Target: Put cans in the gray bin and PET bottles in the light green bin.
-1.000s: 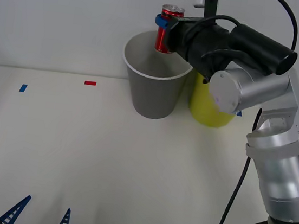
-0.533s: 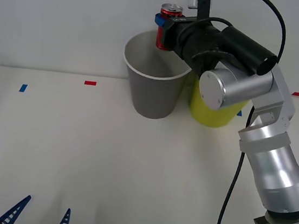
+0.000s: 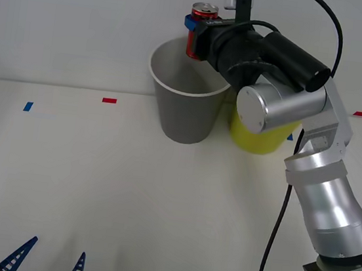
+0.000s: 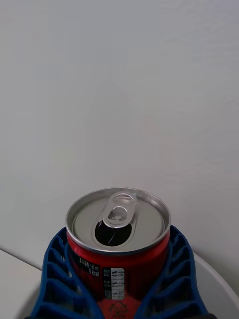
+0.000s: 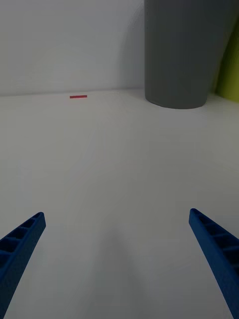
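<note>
My right gripper (image 3: 195, 28) is shut on the red can (image 3: 200, 31), holding it upright above the far rim of the gray bin (image 3: 186, 106). The right wrist view shows the can (image 4: 118, 249) from above, its silver top and pull tab facing up, with blue fingers (image 4: 55, 279) hugging both sides. The light green bin (image 3: 255, 135) stands just right of the gray one, partly hidden by my right arm. My left gripper (image 3: 43, 261) rests open low at the table's near left edge; its wrist view shows the gray bin (image 5: 184, 55) ahead.
Small red (image 3: 109, 100) and blue (image 3: 28, 106) tape marks lie on the white table. A white wall rises right behind the bins. A black cable hangs along my right arm.
The right arm has swung a little left, carrying the can slightly farther over the gray bin's back rim. The left gripper has stayed still.
</note>
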You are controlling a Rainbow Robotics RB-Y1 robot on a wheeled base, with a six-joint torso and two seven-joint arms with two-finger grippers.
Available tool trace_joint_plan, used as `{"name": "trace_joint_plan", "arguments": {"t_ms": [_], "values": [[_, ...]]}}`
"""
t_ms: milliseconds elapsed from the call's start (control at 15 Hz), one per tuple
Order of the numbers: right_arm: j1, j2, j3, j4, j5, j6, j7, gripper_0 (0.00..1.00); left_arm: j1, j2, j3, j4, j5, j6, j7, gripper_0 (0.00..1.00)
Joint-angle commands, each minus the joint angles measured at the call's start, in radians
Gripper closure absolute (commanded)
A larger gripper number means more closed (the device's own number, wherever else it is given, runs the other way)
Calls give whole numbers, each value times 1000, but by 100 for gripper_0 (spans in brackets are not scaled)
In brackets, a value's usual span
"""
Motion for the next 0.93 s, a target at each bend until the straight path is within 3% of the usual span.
{"name": "trace_joint_plan", "arguments": {"t_ms": [67,267,333,467,533,933], "values": [[0,4,3,-1,24,0,4,100,0,0,0,0,0,0,0,0],[0,4,5,-1,55,0,4,100,0,0,0,0,0,0,0,0],[1,4,6,-1,61,0,4,58,0,0,0,0,0,0,0,0],[0,4,9,-1,61,0,-3,9,0,0,0,0,0,0,0,0],[1,6,9,1,61,0,-6,0,0,0,0,0,0,0,0,0],[52,0,9,-22,61,-25,8,0,0,0,0,0,0,0,0,0]]}}
